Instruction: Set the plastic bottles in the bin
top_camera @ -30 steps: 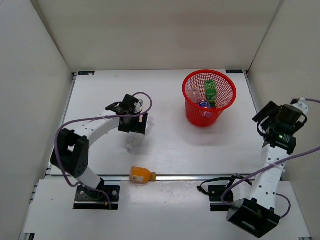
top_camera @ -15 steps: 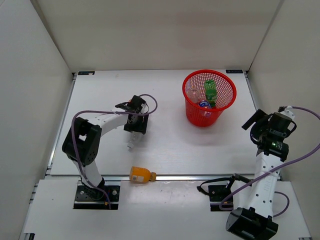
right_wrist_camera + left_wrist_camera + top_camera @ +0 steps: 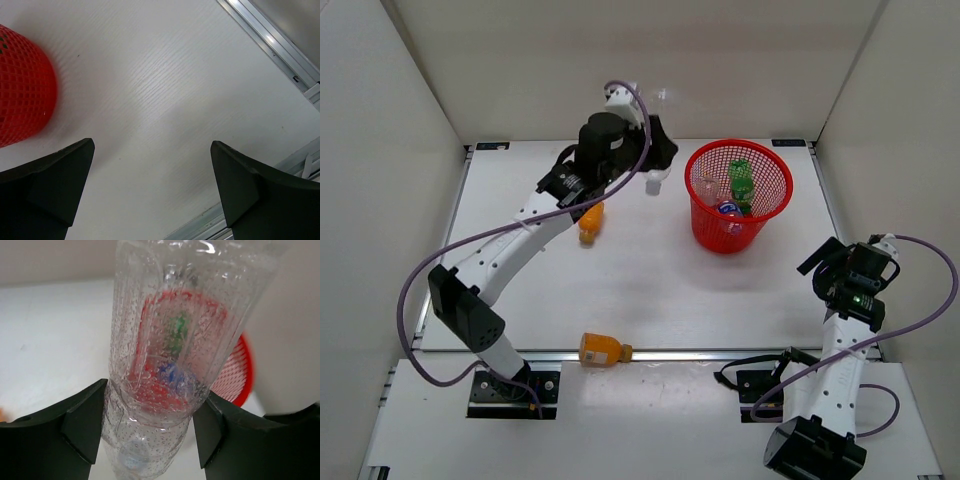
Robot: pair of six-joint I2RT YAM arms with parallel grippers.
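My left gripper [image 3: 654, 152] is raised left of the bin [image 3: 766, 160], a round red mesh basket, and is shut on a clear plastic bottle [image 3: 653, 184]. In the left wrist view the clear bottle [image 3: 170, 365] fills the space between both black fingers [image 3: 82, 420], and the red bin [image 3: 239, 375] shows behind it. A green bottle [image 3: 741, 180] and other bottles lie inside the bin. One orange bottle [image 3: 590, 222] lies on the table under the left arm. Another orange bottle [image 3: 602, 350] rests by the front rail. My right gripper [image 3: 828, 266] stands open and empty, low at the right [image 3: 150, 150].
White walls close in the table on three sides. A metal rail [image 3: 720, 355] runs along the near edge, also seen in the right wrist view as a rail [image 3: 270, 37]. The bin's wall [image 3: 20, 110] shows at the left of that view.
My left gripper shut on the clear bottle and lifted it from mid-table up and back toward the bin. An orange bottle now shows where the arm was. My right arm has sunk lower.
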